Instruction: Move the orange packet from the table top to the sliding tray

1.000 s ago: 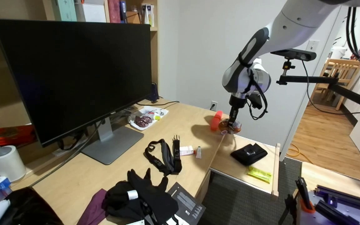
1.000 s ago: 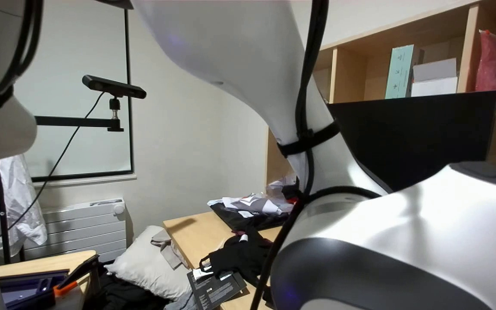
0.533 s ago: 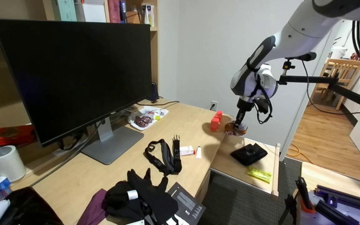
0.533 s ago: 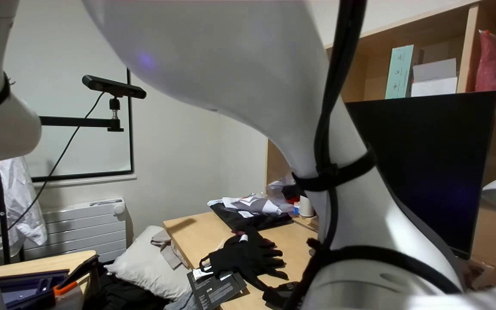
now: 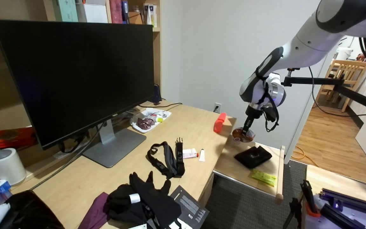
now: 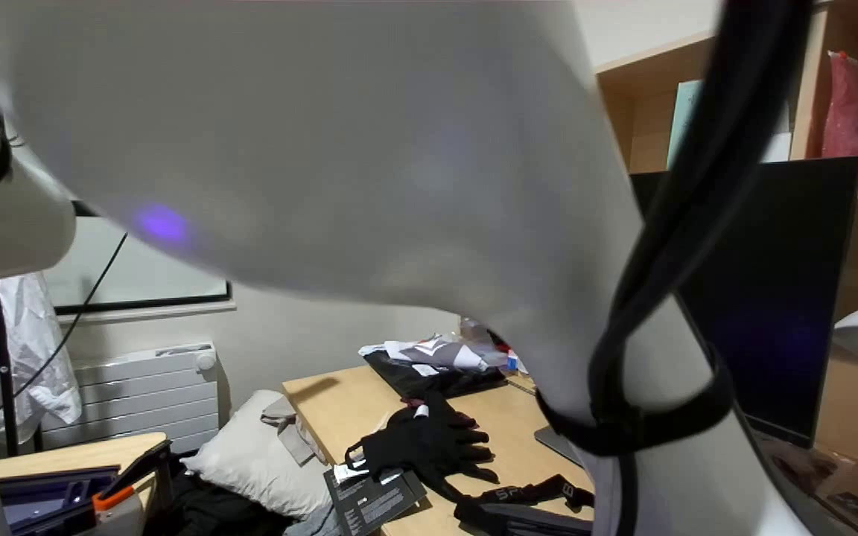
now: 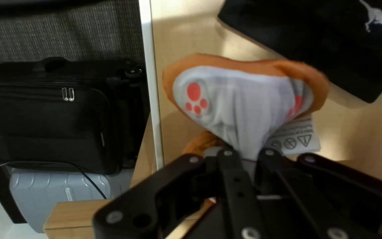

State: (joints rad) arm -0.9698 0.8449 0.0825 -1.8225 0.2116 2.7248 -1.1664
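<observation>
Packet point(image 7: 240, 94) in the grip, and the wrist view gives us a fine look: soft cloth, orange around white, pink paw prints on it, a printed tag point(image 7: 295, 137) showing at its lower side. The gripper point(image 7: 247, 157) is clamped on it, jaws together with the cloth pinched between them. And where are we? Over the tray point(image 5: 230, 159), at the end by the desk point(image 5: 195, 127), though just how high we can't tell. Near it on the tray lies the pouch point(image 5: 253, 156), black, its white animal print clear in the wrist view, and farther out we spot a yellow wrapper point(image 5: 263, 177), just beside the end bar point(image 5: 280, 173). On the desk, close to the corner, we have a red thing point(image 5: 220, 123); nearer the camera come a small white tube point(image 5: 202, 155), the strap point(image 5: 179, 159) and black gloves point(image 5: 160, 202), those last showing in both exterior views. The arm point(image 6: 325, 164) fills much of an exterior view. Past the tray's edge in the wrist view, we pick out a black suitcase point(image 7: 45, 122) and a grey case point(image 7: 56, 186).
</observation>
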